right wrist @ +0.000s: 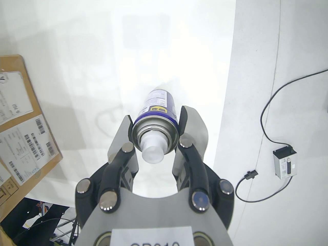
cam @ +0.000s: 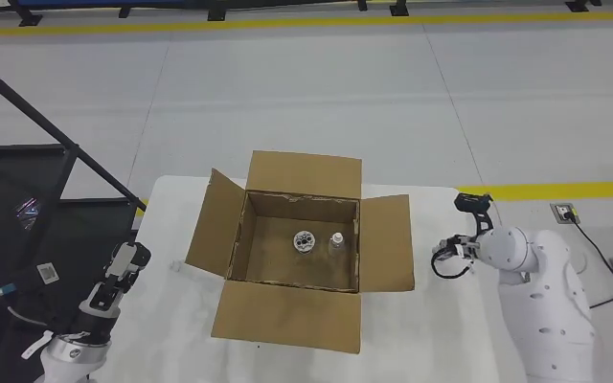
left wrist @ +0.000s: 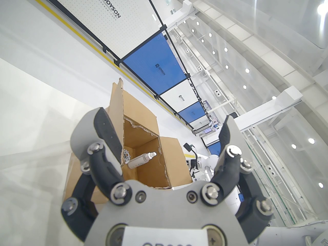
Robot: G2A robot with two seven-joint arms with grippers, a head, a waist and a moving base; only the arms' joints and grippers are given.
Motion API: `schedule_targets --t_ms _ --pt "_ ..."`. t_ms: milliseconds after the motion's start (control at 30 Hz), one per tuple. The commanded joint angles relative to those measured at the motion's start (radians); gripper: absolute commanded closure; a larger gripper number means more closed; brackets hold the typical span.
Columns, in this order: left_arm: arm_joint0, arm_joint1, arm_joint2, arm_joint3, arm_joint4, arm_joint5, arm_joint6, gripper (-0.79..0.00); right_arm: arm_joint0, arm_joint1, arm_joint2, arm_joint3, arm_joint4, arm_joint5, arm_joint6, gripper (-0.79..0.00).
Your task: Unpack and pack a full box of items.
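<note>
Centre: blue-and-white metal aerosol can (right wrist: pixel 159 103) clamped in right gripper (right wrist: pixel 156 118). Set base flat on white table (right wrist: pixel 102 52), clear of brown cardboard box (right wrist: pixel 51 144). Idle: left gripper (left wrist: pixel 165 118), gaping, empty.

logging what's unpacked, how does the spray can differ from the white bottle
The spray can is clamped in the right gripper outside the box; the white bottle sits inside it, ungripped. The can is blue with a metal top; the bottle is white. Both have white caps.
</note>
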Motion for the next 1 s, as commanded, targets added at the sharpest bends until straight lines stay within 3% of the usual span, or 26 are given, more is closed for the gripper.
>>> schedule_targets --t_ms 0,200,367,533,700,967 --pt "0.000 0.000 0.000 0.000 0.000 0.000 0.000 -0.785 -0.038 0.002 0.031 -0.129 0.033 0.020 -0.021 0.000" --pt "0.000 0.000 0.000 0.000 0.000 0.000 0.000 -0.785 -0.215 -0.006 0.093 -0.620 0.213 0.134 -0.154 0.000" --pt "0.000 0.000 0.000 0.000 0.000 0.000 0.000 -0.785 -0.281 -0.013 -0.026 -0.797 0.292 0.100 -0.219 0.000" --pt "0.000 0.000 0.000 0.000 0.000 0.000 0.000 -0.785 -0.178 -0.020 -0.278 -0.721 0.235 0.049 -0.127 0.000" --pt "0.000 0.000 0.000 0.000 0.000 0.000 0.000 -0.785 -0.013 -0.054 -0.556 -0.521 0.127 0.094 -0.097 0.000" --pt "0.000 0.000 0.000 0.000 0.000 0.000 0.000 -0.785 0.142 -0.117 -0.810 -0.285 0.037 0.153 -0.102 0.000"
